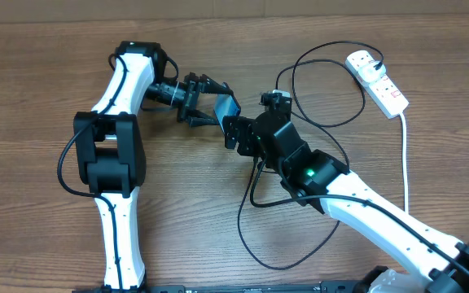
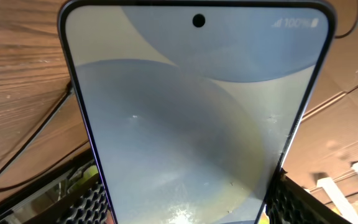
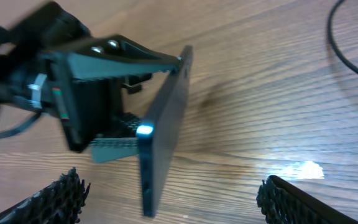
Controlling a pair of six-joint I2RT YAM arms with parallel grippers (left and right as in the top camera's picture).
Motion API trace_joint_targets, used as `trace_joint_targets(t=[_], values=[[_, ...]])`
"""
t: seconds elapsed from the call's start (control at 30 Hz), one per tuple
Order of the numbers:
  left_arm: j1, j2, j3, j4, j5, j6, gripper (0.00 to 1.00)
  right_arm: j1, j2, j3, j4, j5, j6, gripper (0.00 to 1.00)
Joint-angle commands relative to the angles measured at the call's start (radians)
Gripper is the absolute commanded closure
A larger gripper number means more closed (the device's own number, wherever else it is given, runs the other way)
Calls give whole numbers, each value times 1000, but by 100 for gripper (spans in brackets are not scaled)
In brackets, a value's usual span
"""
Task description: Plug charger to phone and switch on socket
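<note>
My left gripper (image 1: 204, 102) is shut on the phone (image 1: 228, 108) and holds it tilted above the table. Its light blue screen fills the left wrist view (image 2: 191, 118), with the finger pads (image 2: 185, 208) on its two long edges. My right gripper (image 1: 236, 130) is open and empty at the phone's free end; in the right wrist view its pads (image 3: 173, 190) flank the phone's dark edge (image 3: 163, 143). The charger's black cable (image 1: 293, 77) loops across the table to the white socket (image 1: 379, 80) at the far right. The connector tip is hidden.
The socket's thick white cord (image 1: 405, 155) runs down the right side. A second loop of black cable (image 1: 241, 224) lies under and in front of the right arm. Cable also shows in the left wrist view (image 2: 30, 149) and the right wrist view (image 3: 340, 37).
</note>
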Motion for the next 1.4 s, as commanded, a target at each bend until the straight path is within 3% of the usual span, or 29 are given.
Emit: trace_joint_targets(t=[0.0, 0.33, 0.67, 1.37], values=[[-30, 1, 18, 2, 30, -26, 42, 5, 36, 23, 8, 55, -30, 10], [-76, 1, 18, 52, -59, -110, 43, 5, 38, 23, -5, 99, -28, 25], [-114, 1, 18, 129, -85, -156, 43, 5, 73, 23, -54, 142, 52, 32], [-128, 1, 18, 128, -111, -125, 43, 5, 92, 23, -45, 153, 55, 51]])
